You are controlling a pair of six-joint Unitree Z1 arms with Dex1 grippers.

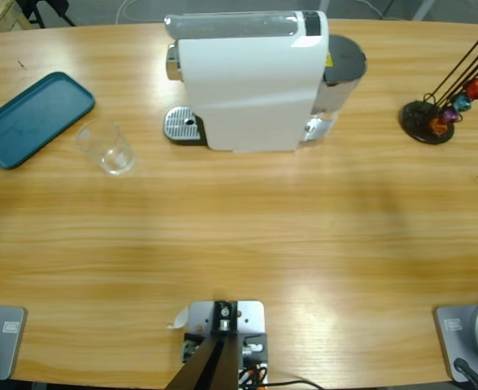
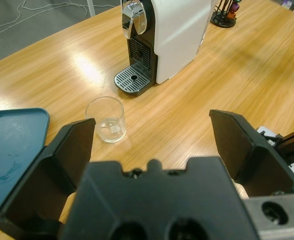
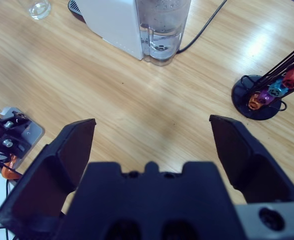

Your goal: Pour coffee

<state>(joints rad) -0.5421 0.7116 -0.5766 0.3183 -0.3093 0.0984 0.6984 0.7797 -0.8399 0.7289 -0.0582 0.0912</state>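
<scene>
A white coffee machine [image 1: 247, 81] stands at the back middle of the table, its metal drip grate [image 1: 183, 126] pointing left. A small clear tumbler [image 1: 107, 148] stands upright left of the grate, apart from it. The coffee is out of view; nothing brown shows in the tumbler [image 2: 105, 120]. My left gripper [image 2: 152, 125] is open and holds nothing, with the tumbler a little ahead of its left jaw. My right gripper [image 3: 152, 122] is also open over bare wood, well back from the machine [image 3: 117, 25]. In the high view only black tips show at the side edges.
A teal tray [image 1: 32, 118] lies at the far left, close to the tumbler. A black capsule holder [image 1: 434, 120] with coloured capsules stands at the right. The machine's clear water tank [image 3: 162, 30] and a black cable sit at its right end.
</scene>
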